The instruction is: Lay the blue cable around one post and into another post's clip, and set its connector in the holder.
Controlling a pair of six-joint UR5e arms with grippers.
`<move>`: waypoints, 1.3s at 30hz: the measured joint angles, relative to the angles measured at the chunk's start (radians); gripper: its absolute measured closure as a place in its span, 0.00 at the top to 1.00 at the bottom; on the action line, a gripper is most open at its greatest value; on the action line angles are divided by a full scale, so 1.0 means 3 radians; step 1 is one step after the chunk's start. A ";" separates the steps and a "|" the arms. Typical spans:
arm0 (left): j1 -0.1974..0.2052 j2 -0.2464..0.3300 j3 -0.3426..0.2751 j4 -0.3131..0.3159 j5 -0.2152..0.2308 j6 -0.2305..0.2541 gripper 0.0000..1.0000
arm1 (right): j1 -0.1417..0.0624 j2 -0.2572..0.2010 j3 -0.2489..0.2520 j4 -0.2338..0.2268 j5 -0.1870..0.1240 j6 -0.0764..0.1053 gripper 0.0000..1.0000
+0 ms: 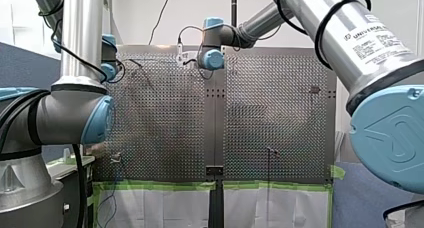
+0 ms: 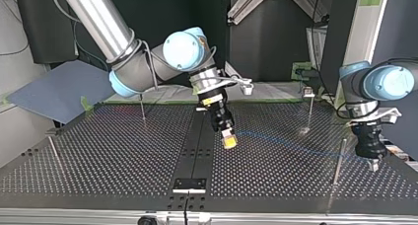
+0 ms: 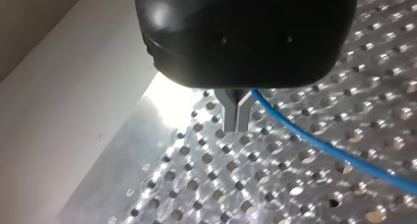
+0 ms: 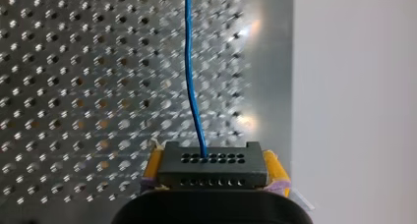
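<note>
Perforated table (image 2: 98,156) lay beneath; my right gripper (image 4: 213,169) pinched the connector (image 4: 212,161), and my left gripper (image 3: 236,122), beside a post (image 2: 338,158), pinched the cable (image 3: 319,143). Pulling taut could yank it free.

Across the perforated table (image 1: 165,128) reach my left arm (image 1: 80,48) and my right arm (image 1: 350,43).

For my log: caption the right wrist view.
Right gripper clamps the black connector; blue cable runs ahead over the perforated table.
</note>
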 joint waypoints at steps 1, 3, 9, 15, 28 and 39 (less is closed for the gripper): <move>-0.0004 0.0000 -0.0016 0.0019 0.0016 0.0017 0.11 | -0.0009 0.0009 0.0000 0.0015 0.0003 0.0000 0.00; -0.0007 -0.0001 -0.0029 0.0023 0.0042 0.0020 0.19 | -0.0028 0.0034 0.0000 0.0058 0.0009 0.0000 0.00; -0.0019 -0.0001 -0.0044 -0.0020 0.0141 0.0008 0.58 | -0.0070 0.0098 0.0001 0.0222 0.0069 -0.0001 0.00; -0.0027 -0.0001 -0.0048 -0.0121 0.0076 -0.0009 0.99 | -0.0126 0.0136 0.0039 0.0321 0.0190 0.0017 0.00; -0.0066 -0.0041 -0.0047 -0.0312 -0.0002 0.0040 0.99 | -0.0292 0.0152 0.0386 0.0150 0.0316 0.0061 0.00; -0.0110 -0.0177 -0.0025 -0.0316 0.0033 0.0022 0.99 | -0.0457 0.0151 0.0699 -0.0096 0.0452 0.0098 0.00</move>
